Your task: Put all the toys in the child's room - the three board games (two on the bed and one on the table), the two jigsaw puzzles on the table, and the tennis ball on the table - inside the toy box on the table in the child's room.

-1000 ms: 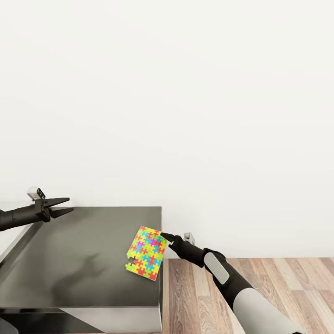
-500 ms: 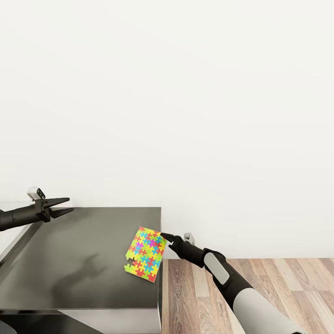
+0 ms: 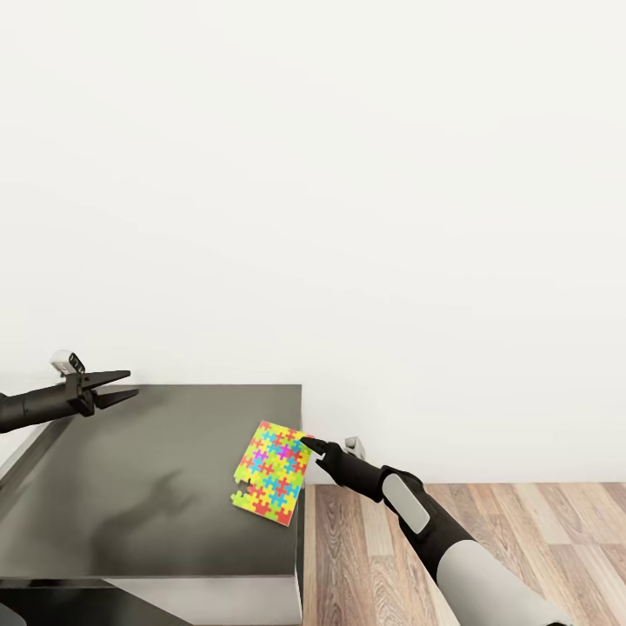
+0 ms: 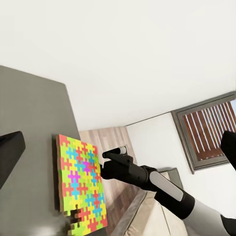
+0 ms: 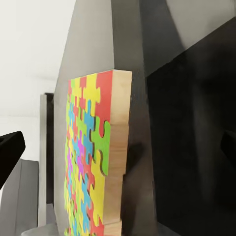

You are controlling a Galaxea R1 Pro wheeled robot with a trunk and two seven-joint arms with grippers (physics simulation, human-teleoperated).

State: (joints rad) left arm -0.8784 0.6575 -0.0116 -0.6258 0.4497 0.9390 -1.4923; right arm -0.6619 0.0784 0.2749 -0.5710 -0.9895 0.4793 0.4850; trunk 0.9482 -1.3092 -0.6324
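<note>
A multicoloured jigsaw puzzle [image 3: 271, 472] lies flat on the dark table [image 3: 130, 487], hard against the table's right edge. My right gripper [image 3: 306, 443] reaches in from the right and sits at the puzzle's far right corner. It is open, and in the right wrist view its fingers [image 5: 10, 150] stand wide apart on either side of the puzzle's wooden edge [image 5: 120, 147]. My left gripper [image 3: 130, 385] hovers open over the table's far left part, well away from the puzzle. The left wrist view looks across the puzzle [image 4: 78, 182] at the right gripper [image 4: 107, 156].
A white wall rises behind the table. Wooden floor [image 3: 487, 530] lies to the right of the table, under my right arm. The left wrist view takes in a window with dark slats [image 4: 209, 130].
The puzzle has barely moved on the table, still close to the right fingertips. Both arms stay nearly where they were.
</note>
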